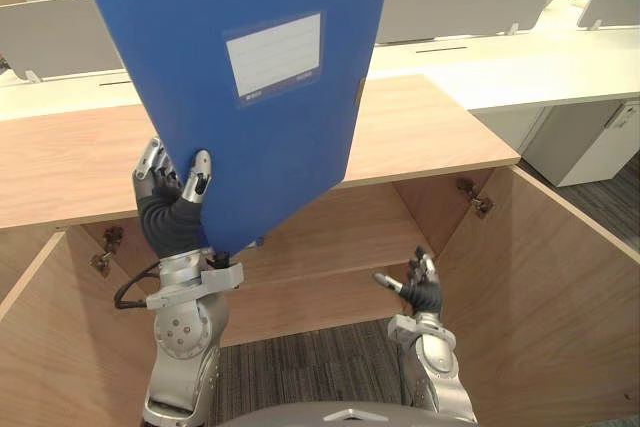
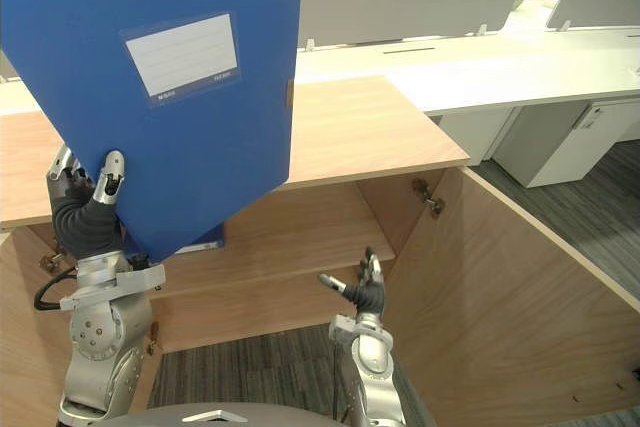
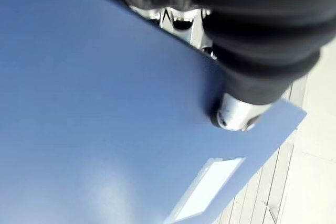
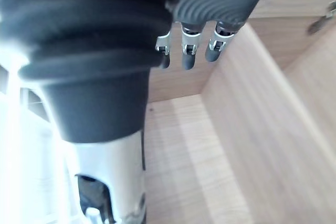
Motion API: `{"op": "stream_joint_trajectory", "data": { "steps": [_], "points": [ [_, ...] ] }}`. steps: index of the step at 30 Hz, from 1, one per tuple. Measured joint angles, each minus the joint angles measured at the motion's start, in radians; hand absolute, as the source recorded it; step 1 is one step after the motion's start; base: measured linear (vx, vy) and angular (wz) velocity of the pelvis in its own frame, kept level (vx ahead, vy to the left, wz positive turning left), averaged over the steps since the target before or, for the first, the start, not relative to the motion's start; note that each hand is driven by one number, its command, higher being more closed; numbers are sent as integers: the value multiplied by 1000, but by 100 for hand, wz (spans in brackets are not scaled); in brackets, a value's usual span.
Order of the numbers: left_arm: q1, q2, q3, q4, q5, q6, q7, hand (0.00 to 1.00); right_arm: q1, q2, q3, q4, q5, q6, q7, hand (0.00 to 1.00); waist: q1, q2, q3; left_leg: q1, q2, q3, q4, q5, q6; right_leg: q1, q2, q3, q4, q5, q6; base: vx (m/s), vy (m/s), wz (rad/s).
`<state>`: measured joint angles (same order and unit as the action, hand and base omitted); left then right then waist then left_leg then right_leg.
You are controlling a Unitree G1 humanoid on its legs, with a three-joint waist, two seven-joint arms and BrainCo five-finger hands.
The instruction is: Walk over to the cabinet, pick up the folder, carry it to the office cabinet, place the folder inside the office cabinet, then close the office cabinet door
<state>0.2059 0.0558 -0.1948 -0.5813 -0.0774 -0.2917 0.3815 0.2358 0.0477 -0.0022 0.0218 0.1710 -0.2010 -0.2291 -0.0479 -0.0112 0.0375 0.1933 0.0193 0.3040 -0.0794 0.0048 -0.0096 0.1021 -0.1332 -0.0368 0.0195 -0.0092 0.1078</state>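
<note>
left hand (image 1: 172, 199) pinches folder (image 1: 250, 77) corner | right hand (image 1: 421, 292) relaxed, empty | lower folder slowly under top (image 1: 430, 132), onto shelf (image 1: 335, 232)

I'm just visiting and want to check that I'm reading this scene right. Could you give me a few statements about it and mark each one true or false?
1. The left robot hand grips a blue folder. True.
2. The folder already lies on the shelf of the cabinet. False: it is held up in the air in the left robot hand, clear of the shelf.
3. The cabinet doors are shut. False: the left door and the right door both stand open.
4. The right robot hand holds nothing. True: it is low in front of the open cabinet, fingers relaxed.
5. The folder carries a white label. True.
</note>
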Motion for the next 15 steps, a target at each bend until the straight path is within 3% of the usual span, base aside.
{"op": "stream_joint_trajectory", "data": {
  "steps": [7,15],
  "points": [
    [39,-11,6,5,0,0,-52,100,-19,1,6,-260,-4,-64,0,0,5,-4,2,0,-1,22,0,-11,-2,-8,1,22,-12,6,4,6,2,-9],
    [38,-17,21,74,-105,0,-149,100,-166,-51,11,-291,43,-82,29,0,14,-19,14,-10,-6,32,1,-16,9,-18,0,31,-21,17,9,6,0,-5]
  ]
}}
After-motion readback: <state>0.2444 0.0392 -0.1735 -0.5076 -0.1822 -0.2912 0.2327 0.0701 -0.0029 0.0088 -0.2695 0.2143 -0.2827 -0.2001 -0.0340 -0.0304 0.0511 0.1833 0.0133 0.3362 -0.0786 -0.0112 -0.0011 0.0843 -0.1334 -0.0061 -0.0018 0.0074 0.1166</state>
